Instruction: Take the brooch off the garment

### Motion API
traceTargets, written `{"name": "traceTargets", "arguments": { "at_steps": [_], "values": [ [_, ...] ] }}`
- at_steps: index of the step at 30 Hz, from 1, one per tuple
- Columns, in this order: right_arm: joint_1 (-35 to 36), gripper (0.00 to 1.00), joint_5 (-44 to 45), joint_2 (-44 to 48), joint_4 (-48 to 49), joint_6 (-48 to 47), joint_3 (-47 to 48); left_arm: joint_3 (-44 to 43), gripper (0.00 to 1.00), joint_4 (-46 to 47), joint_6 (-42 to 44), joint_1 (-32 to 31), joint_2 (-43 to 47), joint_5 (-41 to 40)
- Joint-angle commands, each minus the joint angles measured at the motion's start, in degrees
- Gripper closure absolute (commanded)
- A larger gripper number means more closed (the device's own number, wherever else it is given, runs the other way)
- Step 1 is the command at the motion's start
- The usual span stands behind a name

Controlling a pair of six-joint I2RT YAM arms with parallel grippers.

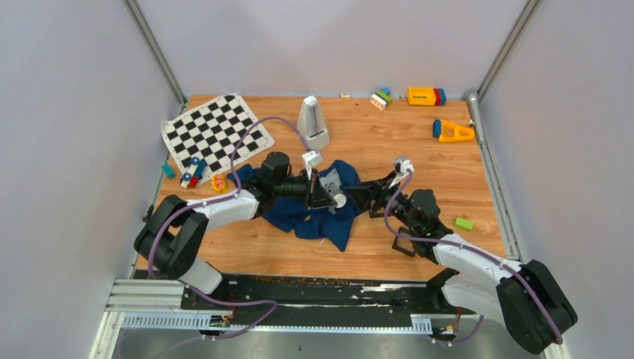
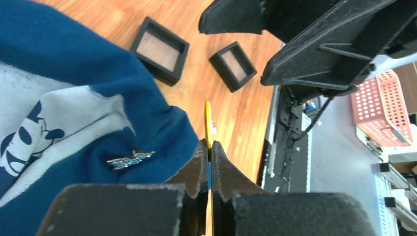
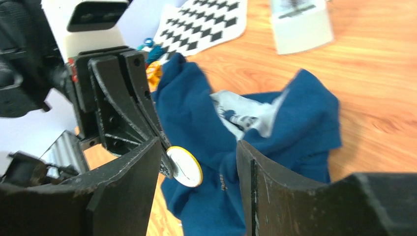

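The navy T-shirt [image 1: 318, 217] lies crumpled mid-table, its grey-white Mickey patch showing in the left wrist view [image 2: 64, 123] and the right wrist view [image 3: 236, 110]. My left gripper [image 1: 329, 196] is shut on the brooch [image 3: 184, 167], a small round disc with a gold rim and a white back. It is seen edge-on at the fingertips in the left wrist view [image 2: 208, 123] and held well above the cloth. My right gripper [image 1: 368, 196] is open, its fingers [image 3: 123, 187] near the brooch without touching it. A small glittery pin [image 2: 130, 160] sits on the shirt.
Two black square frames [image 2: 160, 49] [image 2: 233, 65] lie on the wood by the shirt. The chequered cloth [image 1: 215, 133], a white metronome-like box [image 1: 313, 123], a yellow-red toy [image 1: 217, 182], a green block [image 1: 464, 223] and several toys at the back are on the table.
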State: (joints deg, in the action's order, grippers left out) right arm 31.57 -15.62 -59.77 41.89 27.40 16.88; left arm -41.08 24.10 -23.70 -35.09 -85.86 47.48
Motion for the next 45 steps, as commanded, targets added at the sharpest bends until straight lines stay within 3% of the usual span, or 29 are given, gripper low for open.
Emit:
{"name": "traceTargets", "arguments": {
  "at_steps": [1, 6, 12, 18, 24, 29, 38, 45],
  "values": [
    [-0.28, 0.42, 13.13, -0.95, -10.20, 2.28, 4.00, -5.09, 1.00, -9.21, 4.35, -0.69, -5.21, -4.15],
    [-0.50, 0.44, 22.70, -4.45, -18.40, 4.51, 7.78, -9.10, 1.00, -16.96, 5.65, -0.03, -10.51, -8.34],
    [-0.90, 0.50, 29.61, -6.95, -27.17, 6.82, 11.32, -8.48, 1.00, -17.82, 1.79, 5.86, -14.57, -8.72],
    [-1.25, 0.56, 29.52, -10.20, -35.90, 8.72, 16.06, -6.77, 1.00, -20.35, -1.62, 12.87, -16.68, -12.69],
    [-2.04, 0.57, 22.43, -13.09, -46.46, 6.11, 20.98, -6.39, 1.00, -22.42, -3.20, 18.00, -18.14, -14.84],
    [-2.13, 0.61, 19.85, -17.25, -52.50, 0.16, 24.95, -3.33, 1.00, -25.79, -2.65, 21.26, -9.85, -24.38],
    [-2.13, 0.64, 20.49, -20.41, -57.41, -0.55, 27.13, 1.64, 1.00, -28.86, -3.52, 23.10, 3.82, -42.86],
    [-2.13, 0.67, 18.48, -23.14, -58.28, -1.20, 28.30, 4.32, 1.00, -22.75, -0.22, 21.23, 11.48, -36.76]
  ]
}}
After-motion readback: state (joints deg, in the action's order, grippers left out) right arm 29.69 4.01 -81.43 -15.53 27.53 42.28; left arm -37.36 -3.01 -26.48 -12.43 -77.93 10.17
